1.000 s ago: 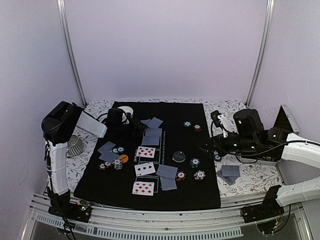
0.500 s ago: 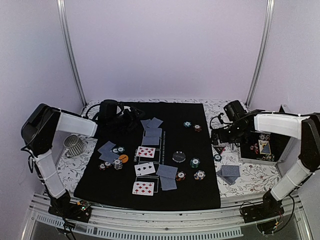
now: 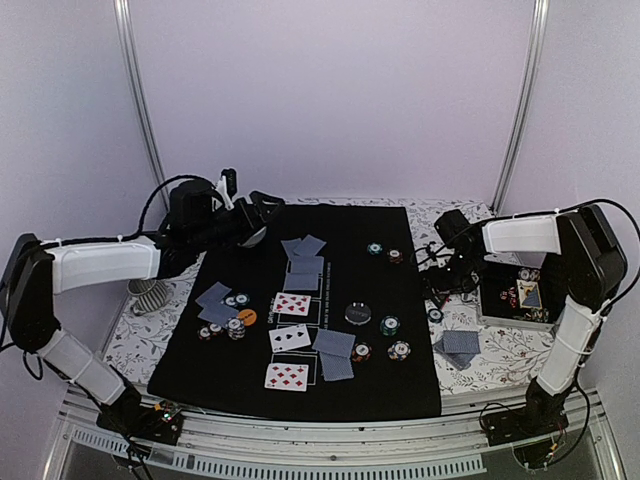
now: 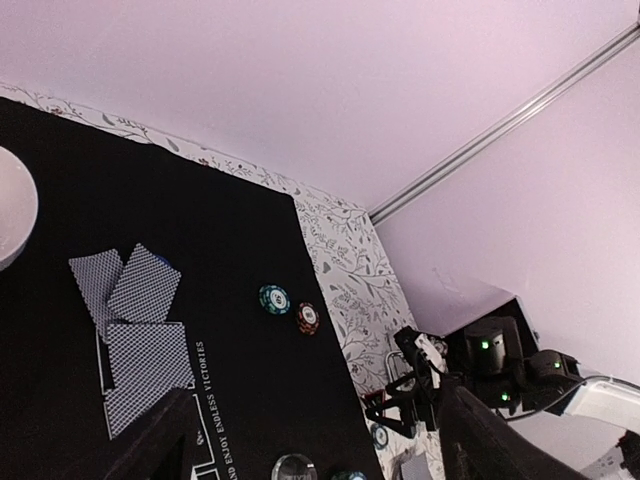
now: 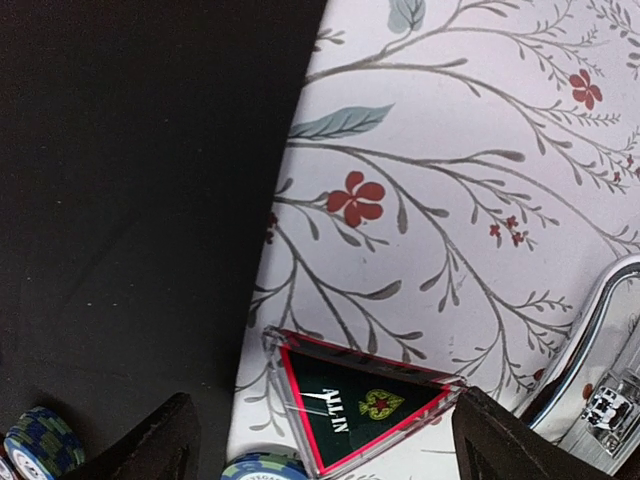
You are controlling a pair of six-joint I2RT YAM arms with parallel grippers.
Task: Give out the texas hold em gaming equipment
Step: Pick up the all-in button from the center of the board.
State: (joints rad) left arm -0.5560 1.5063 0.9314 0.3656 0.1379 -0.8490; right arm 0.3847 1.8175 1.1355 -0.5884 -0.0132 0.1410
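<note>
The black-red "ALL IN" triangle (image 5: pixel 360 400) lies on the flowered cloth just right of the black mat (image 3: pixel 380 390). My right gripper (image 3: pixel 441 289) is open and low over it; in the right wrist view (image 5: pixel 330 445) a finger stands on each side of the triangle, not touching it. A blue chip (image 5: pixel 262 468) lies beside it. My left gripper (image 3: pixel 257 212) is open, empty and raised over the mat's back left corner, as the left wrist view (image 4: pixel 318 450) also shows. Teal (image 3: pixel 374 249) and red (image 3: pixel 396 256) chips, grey-blue cards (image 3: pixel 305 264) and a black button disc (image 3: pixel 357 313) lie on the mat.
A white bowl (image 4: pixel 10 215) stands below my left gripper. Face-up cards (image 3: pixel 289 338), chip stacks (image 3: pixel 235 326) and an orange disc (image 3: pixel 247 316) fill the mat's middle. Face-down cards (image 3: pixel 460 343) and an open box (image 3: pixel 525 296) lie right; a metal cup (image 3: pixel 148 292) stands left.
My right arm has stretched out and its gripper has come down over the triangle. My left arm has moved up over the bowl, gripper now raised.
</note>
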